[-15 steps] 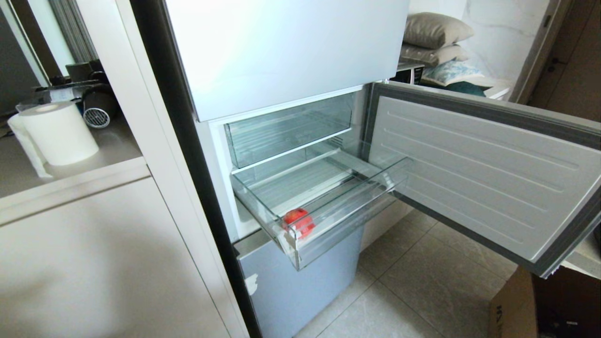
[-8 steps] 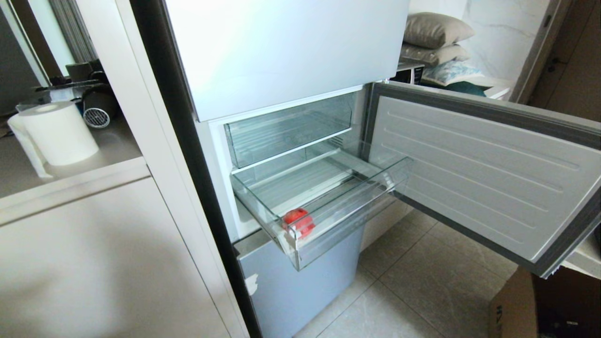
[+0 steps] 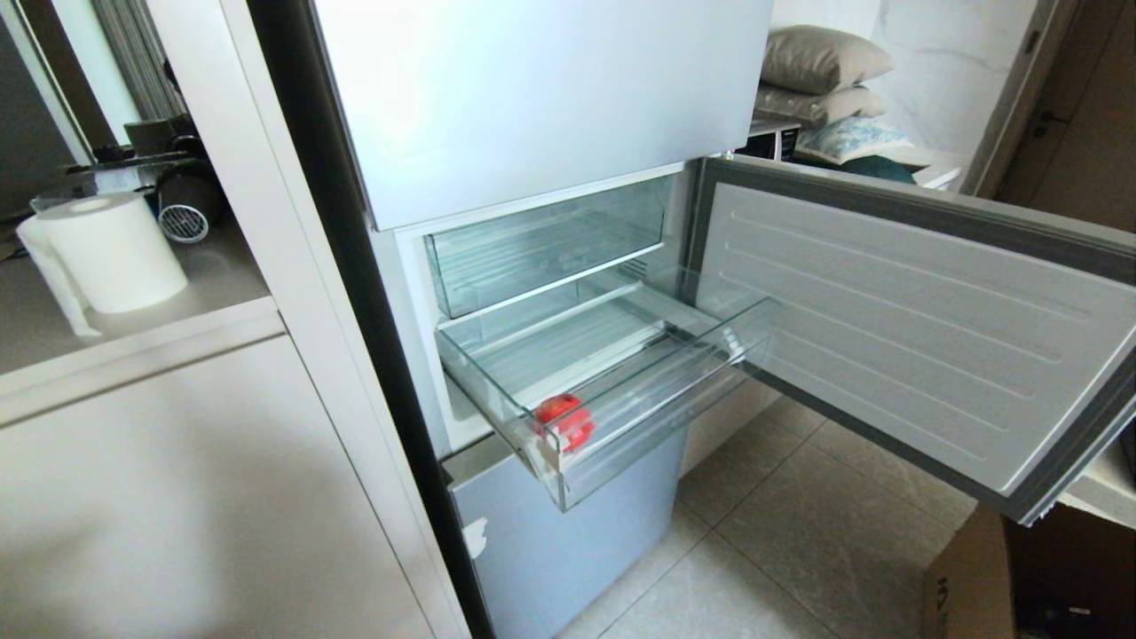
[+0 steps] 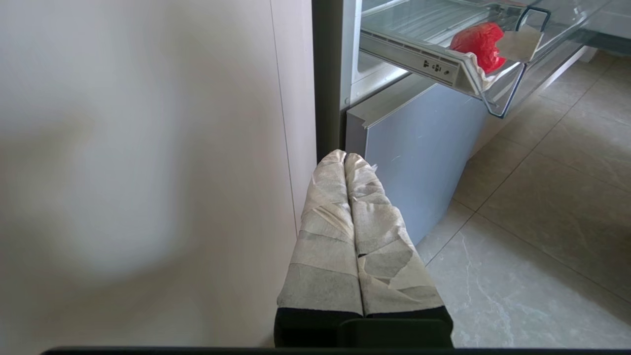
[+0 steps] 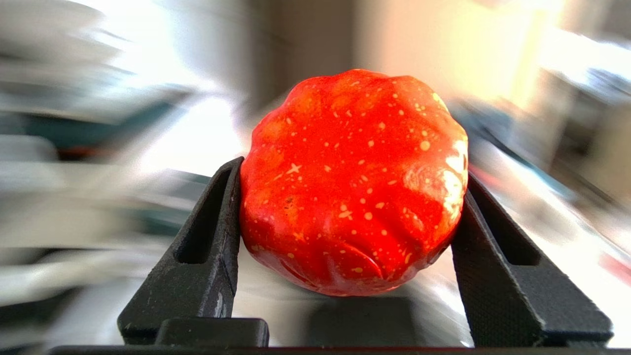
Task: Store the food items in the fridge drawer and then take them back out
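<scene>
Two red fruits, one in the drawer and one in the right gripper

Head view: one red fruit (image 3: 564, 420) lies in the front left corner of the pulled-out fridge drawer (image 3: 661, 390), below the upper clear bin (image 3: 541, 244). The fridge door (image 3: 914, 311) stands wide open to the drawer's right, over the tiled floor (image 3: 781, 550). Neither arm shows here.

Left wrist view: the left gripper (image 4: 346, 159), taped fingers pressed together and empty, hangs low beside the fridge's lower panel (image 4: 419, 148); the drawer and its fruit (image 4: 478, 43) lie above and ahead of it.

Right wrist view: the right gripper (image 5: 351, 217) clamps a second speckled red fruit (image 5: 352, 182) between both fingers. Blurred surroundings hide its bearing from the drawer, so likely this arm delivers next.
</scene>
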